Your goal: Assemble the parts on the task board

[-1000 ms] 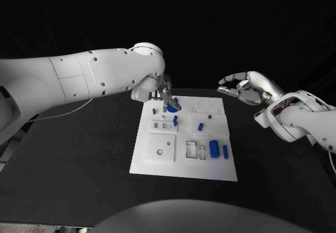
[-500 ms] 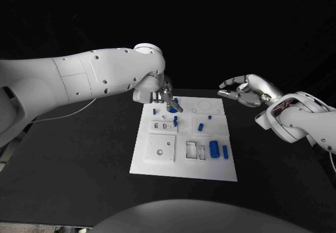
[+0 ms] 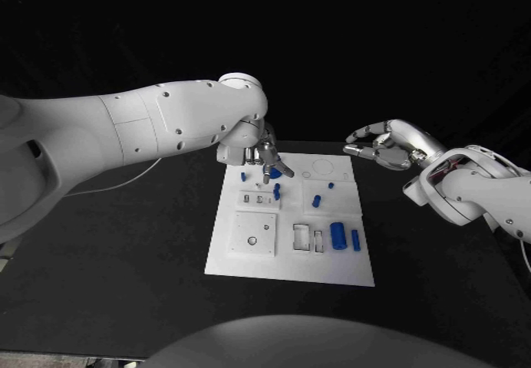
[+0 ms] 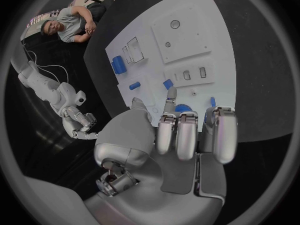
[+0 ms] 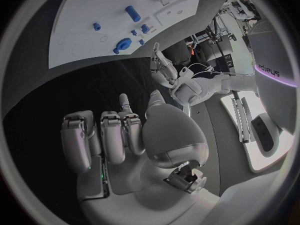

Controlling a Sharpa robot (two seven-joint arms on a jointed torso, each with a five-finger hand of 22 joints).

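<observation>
Task board (image 3: 290, 264) lies flat in the middle of the black table (image 3: 122, 261), long side running away from me. Blue parts are scattered over its far half and right side: a fat blue cylinder (image 3: 338, 234) with a thin blue bar (image 3: 355, 239) just beside it near the right edge, a short blue peg (image 3: 317, 201) further up, a smaller one (image 3: 331, 184) above that, and a round blue gear-like piece (image 3: 273, 173) at the far left of the board. Recessed white pockets (image 3: 308, 237) sit next to the fat cylinder; a square plate with a hole (image 3: 253, 232) lies to their left.

My left hand (image 3: 262, 156) hangs over the board's far left corner, fingers pointing down toward the round blue piece. In the left wrist view my fingers (image 4: 187, 132) are held close side by side, the thumb (image 4: 134, 120) a little apart, tips well above the round piece (image 4: 182, 108). They do not touch it; nothing is pinched that I can see.

My right hand (image 3: 387, 143) is off the board, up over bare table beyond its far right corner. Fingers curled inward, nothing in them; the right wrist view shows the same curl (image 5: 103, 137), with the board (image 5: 94, 15) well apart.
</observation>
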